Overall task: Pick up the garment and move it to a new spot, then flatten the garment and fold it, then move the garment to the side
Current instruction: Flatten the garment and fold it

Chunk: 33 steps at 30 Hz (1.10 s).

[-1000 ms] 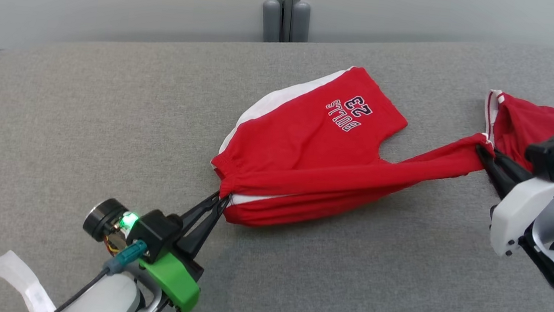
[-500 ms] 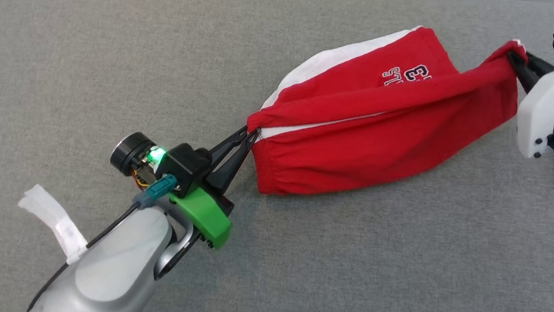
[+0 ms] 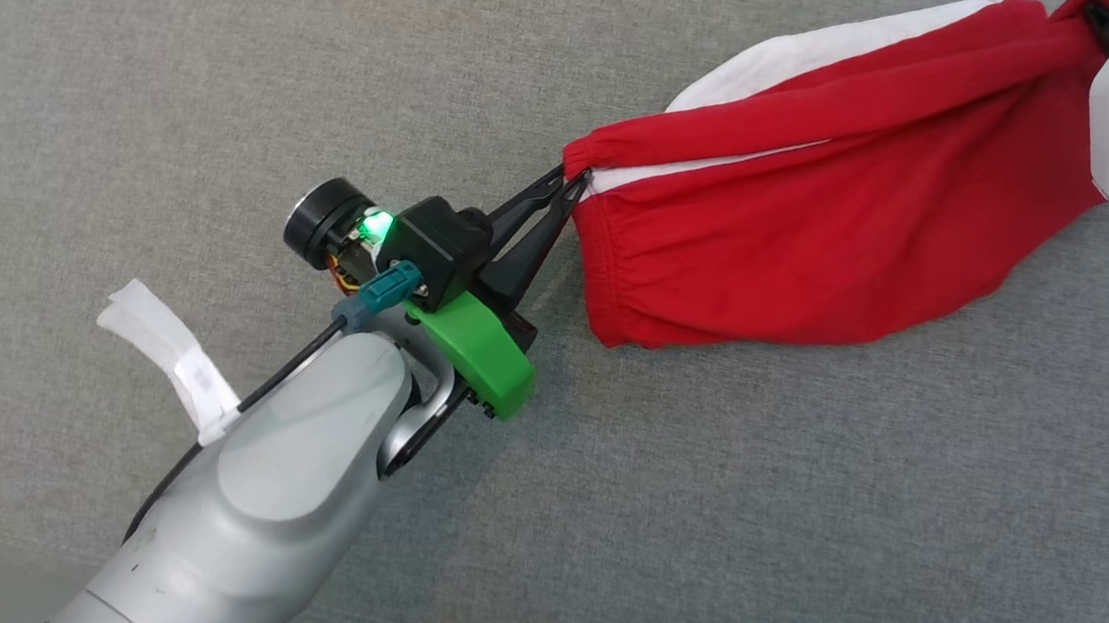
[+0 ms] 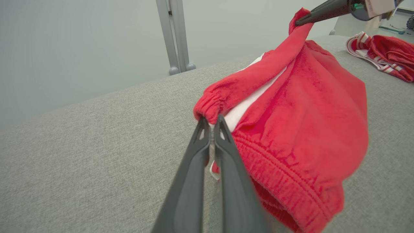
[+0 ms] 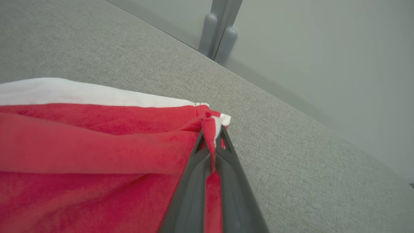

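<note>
The red garment (image 3: 821,245) is stretched between the two grippers over the gray table (image 3: 234,73), and its low edge sags toward the tabletop. The left gripper (image 3: 566,184) is clamped on one end of the stretchy band. The right gripper (image 5: 212,129) is clamped on the far corner. This looks like folding the garment over on itself. Move both arms together at one speed so the cloth is tight. Let the low edge land first, then lay the rest flat.

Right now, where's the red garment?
In the head view's upper right, the red garment hangs stretched between the left gripper, pinching its elastic edge, and the right gripper at its far end, over the grey cushion.
</note>
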{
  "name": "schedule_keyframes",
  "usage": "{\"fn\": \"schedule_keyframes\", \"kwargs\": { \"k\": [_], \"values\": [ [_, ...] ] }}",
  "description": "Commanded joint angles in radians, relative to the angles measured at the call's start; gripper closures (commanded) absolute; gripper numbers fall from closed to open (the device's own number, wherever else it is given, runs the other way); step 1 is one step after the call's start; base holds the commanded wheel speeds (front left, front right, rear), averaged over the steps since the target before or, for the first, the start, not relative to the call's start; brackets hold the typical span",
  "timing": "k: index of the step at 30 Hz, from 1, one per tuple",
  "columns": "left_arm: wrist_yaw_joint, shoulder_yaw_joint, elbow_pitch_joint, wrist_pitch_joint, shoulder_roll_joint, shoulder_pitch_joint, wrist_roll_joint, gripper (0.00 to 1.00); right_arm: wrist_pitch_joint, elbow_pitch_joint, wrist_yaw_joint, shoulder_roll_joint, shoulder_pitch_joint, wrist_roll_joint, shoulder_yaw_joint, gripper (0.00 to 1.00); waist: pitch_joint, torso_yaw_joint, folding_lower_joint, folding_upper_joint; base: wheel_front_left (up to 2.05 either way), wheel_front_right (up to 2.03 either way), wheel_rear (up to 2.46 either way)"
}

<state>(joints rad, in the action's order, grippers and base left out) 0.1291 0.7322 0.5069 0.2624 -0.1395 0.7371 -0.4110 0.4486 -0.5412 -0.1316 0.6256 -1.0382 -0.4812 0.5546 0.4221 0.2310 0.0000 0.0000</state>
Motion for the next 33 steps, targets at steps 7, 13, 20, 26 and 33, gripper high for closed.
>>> {"fn": "schedule_keyframes", "kwargs": {
  "k": [7,13,20,26,33],
  "values": [
    [0.002,0.003,0.001,0.003,0.025,0.046,-0.005,0.94,-0.055,-0.116,0.002,-0.005,-0.091,-0.013,0.038,1.00,0.061,0.057,0.0000,0.0000,0.00,0.00,0.00],
    [0.002,-0.004,0.038,0.003,0.036,0.066,0.006,0.00,-0.114,-0.190,0.002,-0.018,-0.145,-0.007,0.048,0.00,0.072,0.066,0.0000,0.0000,0.00,0.00,0.00],
    [-0.020,-0.092,0.092,0.003,0.034,0.056,0.074,0.00,-0.223,-0.305,0.002,-0.062,-0.156,0.013,0.013,0.00,0.040,0.042,0.0000,0.0000,0.00,0.00,0.00],
    [-0.028,-0.191,0.055,0.002,0.015,-0.026,0.096,0.00,-0.396,-0.340,0.002,-0.118,-0.073,-0.019,-0.023,0.00,-0.045,-0.003,0.0000,0.0000,0.00,0.00,0.00],
    [-0.049,-0.351,-0.075,0.002,0.009,-0.199,0.098,0.00,-0.627,-0.295,0.002,-0.185,0.100,-0.091,-0.041,0.00,-0.172,-0.074,0.0000,0.0000,0.00,0.00,0.00]
  ]
}}
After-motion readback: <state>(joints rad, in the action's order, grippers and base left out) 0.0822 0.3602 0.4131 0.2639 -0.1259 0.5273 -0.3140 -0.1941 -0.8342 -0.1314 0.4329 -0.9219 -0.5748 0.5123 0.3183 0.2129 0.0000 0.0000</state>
